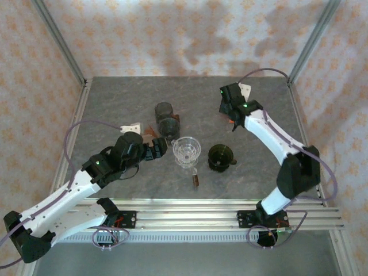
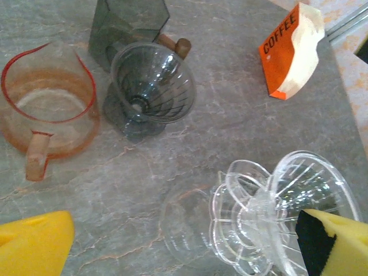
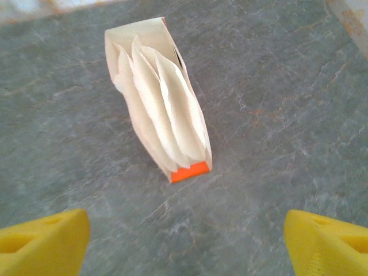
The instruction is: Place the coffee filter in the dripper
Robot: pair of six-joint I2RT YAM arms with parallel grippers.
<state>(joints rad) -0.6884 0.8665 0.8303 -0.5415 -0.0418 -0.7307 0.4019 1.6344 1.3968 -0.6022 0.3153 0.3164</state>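
Note:
An orange coffee filter pack (image 3: 158, 98) stands on the grey table with white paper filters fanned out of its open top. My right gripper (image 3: 187, 241) hovers just in front of the pack, open, with nothing between its yellow fingers (image 3: 43, 241). From the left wrist the same pack (image 2: 290, 52) sits at the far right. A clear glass dripper (image 1: 187, 152) stands mid-table. My left gripper (image 1: 155, 150) is open beside it, and the right finger (image 2: 339, 241) overlaps the clear dripper (image 2: 287, 213) at its rim. A smoked dripper (image 2: 150, 86) stands farther back.
An orange-tinted glass carafe (image 2: 49, 109) with a wooden handle sits left of the smoked dripper. Behind it is a smoked jug (image 1: 164, 110). A dark green glass vessel stands right of the clear one. The small brown handle of a clear glass vessel is near the front.

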